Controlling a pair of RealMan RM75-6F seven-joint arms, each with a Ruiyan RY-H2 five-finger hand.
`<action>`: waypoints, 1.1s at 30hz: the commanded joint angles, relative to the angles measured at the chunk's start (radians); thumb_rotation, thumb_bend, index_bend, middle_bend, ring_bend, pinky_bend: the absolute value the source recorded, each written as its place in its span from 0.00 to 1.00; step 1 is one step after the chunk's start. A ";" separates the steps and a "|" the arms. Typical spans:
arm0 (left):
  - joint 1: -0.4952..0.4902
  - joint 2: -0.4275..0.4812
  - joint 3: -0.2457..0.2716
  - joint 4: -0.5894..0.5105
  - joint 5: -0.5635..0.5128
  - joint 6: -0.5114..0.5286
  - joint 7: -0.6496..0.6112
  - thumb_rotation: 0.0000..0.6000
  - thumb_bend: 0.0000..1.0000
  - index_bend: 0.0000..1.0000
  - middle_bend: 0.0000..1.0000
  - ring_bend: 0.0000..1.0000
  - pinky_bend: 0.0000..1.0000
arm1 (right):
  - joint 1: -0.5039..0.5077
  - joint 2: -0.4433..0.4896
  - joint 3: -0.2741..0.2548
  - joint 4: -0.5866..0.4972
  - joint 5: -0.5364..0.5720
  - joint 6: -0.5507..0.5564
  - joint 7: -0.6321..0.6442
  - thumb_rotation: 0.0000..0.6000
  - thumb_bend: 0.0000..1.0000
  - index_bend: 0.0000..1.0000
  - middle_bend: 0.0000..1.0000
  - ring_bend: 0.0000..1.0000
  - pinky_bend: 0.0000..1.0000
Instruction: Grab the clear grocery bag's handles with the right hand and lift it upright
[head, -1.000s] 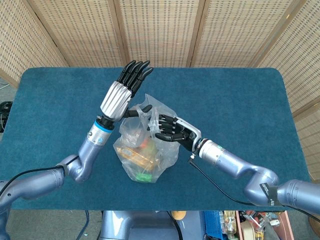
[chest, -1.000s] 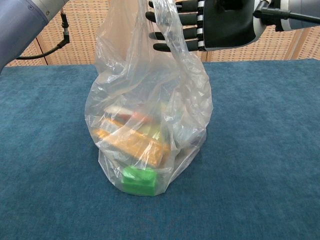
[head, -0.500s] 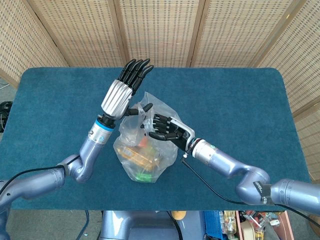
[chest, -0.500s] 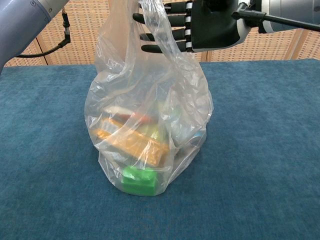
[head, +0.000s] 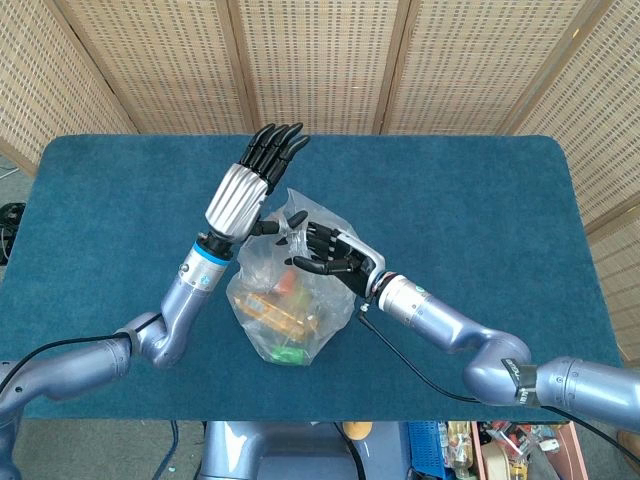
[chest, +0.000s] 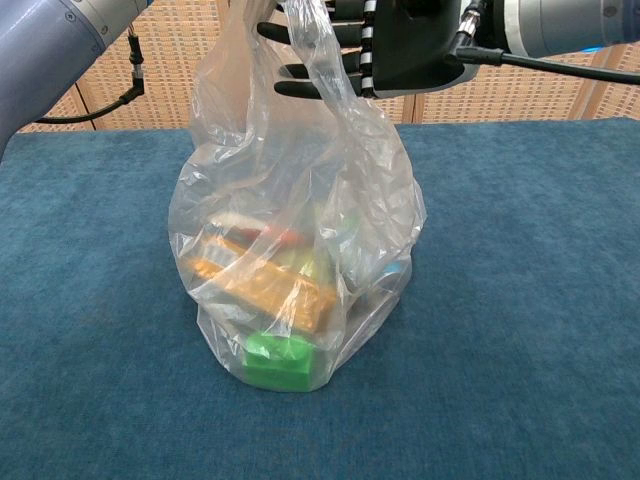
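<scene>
The clear grocery bag (head: 285, 315) (chest: 300, 240) stands upright mid-table, holding orange packets (chest: 262, 285) and a green block (chest: 280, 360). Its handles (head: 295, 222) (chest: 320, 45) rise to the top of the chest view. My left hand (head: 240, 195) is raised just behind-left of the bag, fingers straight and pointing up, thumb out against the plastic top. My right hand (head: 330, 255) (chest: 390, 45) comes in from the right with its fingers spread, pushed against the handles at the bag's mouth. I see no closed grip on the plastic.
Blue cloth covers the table (head: 480, 200) (chest: 530, 300). A wicker screen (head: 320, 60) stands behind it. A black cable (head: 405, 352) trails from my right forearm. Bins of clutter (head: 500, 445) sit below the front edge.
My right hand has slid left, further into the bag's top and closer to the left hand. The left hand and the bag have barely moved.
</scene>
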 joint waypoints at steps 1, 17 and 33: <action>0.000 0.002 -0.002 0.001 0.000 0.003 0.003 1.00 0.26 0.00 0.00 0.00 0.00 | -0.008 -0.009 0.012 0.005 0.014 -0.006 -0.013 1.00 0.33 0.26 0.30 0.10 0.22; 0.012 0.040 0.009 -0.009 0.020 0.013 0.013 1.00 0.26 0.00 0.00 0.00 0.00 | -0.068 -0.002 0.067 -0.001 0.054 -0.054 -0.108 1.00 0.34 0.26 0.30 0.10 0.18; 0.002 0.025 0.001 -0.009 0.002 0.001 0.012 1.00 0.26 0.00 0.00 0.00 0.00 | -0.123 -0.057 0.186 0.002 0.073 -0.132 -0.142 1.00 0.35 0.26 0.32 0.13 0.18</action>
